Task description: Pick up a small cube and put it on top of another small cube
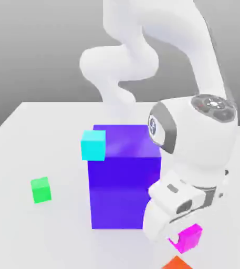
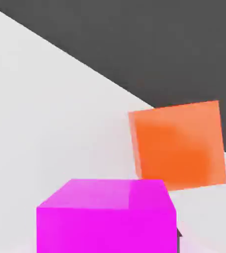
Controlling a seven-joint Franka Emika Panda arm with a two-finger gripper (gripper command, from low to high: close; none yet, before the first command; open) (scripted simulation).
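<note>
Going by the exterior view's left to right: the green cube (image 1: 41,190) is sitting toward the tabletop's (image 1: 11,231) left edge, the cyan cube (image 1: 93,145) is showing at the tall purple-blue block's (image 1: 124,192) upper left, and the gripper (image 1: 176,238) is hovering low past the block's right side, magenta cube (image 1: 189,238) right at its tip, toward the tabletop's near right corner. It's pinching the cube. Orange piece (image 1: 177,264) is lying just nearer the camera. Key relation: target is lying left and slightly toward the far edge, block standing partly between; carry likely needs clearance.
</note>
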